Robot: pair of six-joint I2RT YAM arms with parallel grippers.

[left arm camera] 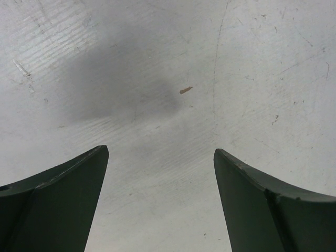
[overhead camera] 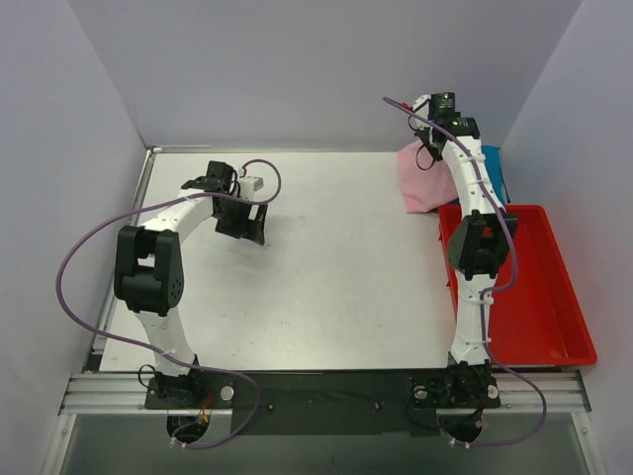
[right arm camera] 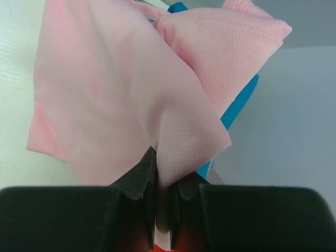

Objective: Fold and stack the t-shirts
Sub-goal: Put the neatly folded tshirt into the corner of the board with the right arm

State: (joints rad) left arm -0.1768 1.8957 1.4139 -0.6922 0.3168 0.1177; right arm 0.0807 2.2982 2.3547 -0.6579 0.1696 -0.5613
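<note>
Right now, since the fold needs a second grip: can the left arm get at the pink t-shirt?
Probably, though it is a long stretch. The table between lies bare and the left arm's jaws stand open; the pink t-shirt sits at the far right, pinched in the right arm's jaws.

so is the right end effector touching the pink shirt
Touching. The right wrist view shows the right end effector shut on the pink t-shirt, with a fold of cloth pinched between its jaws.
</note>
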